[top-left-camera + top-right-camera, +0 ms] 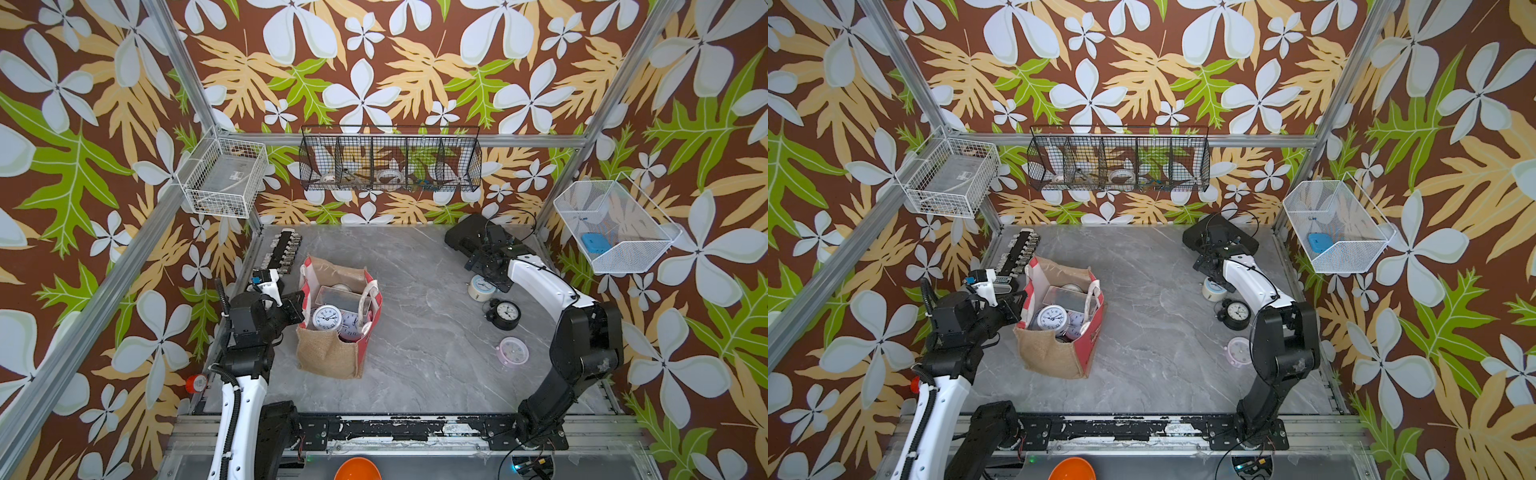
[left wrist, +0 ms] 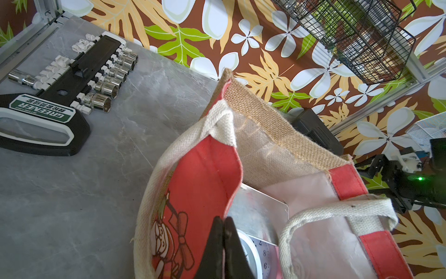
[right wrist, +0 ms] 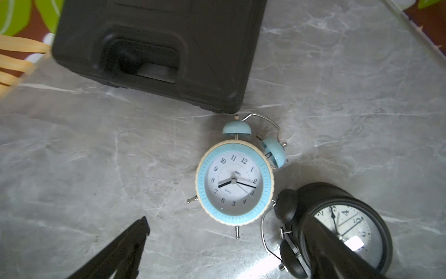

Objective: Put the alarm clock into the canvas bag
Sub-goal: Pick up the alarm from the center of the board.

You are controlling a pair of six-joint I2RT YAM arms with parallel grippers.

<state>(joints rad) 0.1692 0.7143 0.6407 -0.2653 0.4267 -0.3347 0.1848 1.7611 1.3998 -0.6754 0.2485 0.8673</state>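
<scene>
Right wrist view: right end effector [image 3: 225, 221], jaws wide, hovers over the blue alarm clock [image 3: 233, 184] near the worktop's [image 3: 96, 157] right edge. The left end effector [image 2: 223, 241] pinches the canvas bag [image 1: 328, 353] rim. Approach step; next, descend and close on the clock body.

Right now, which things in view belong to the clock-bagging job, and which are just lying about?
Job: canvas bag, blue alarm clock, black alarm clock, pink clock, white clock in bag.
Lying about: socket rack, black case, black wire basket.
</scene>
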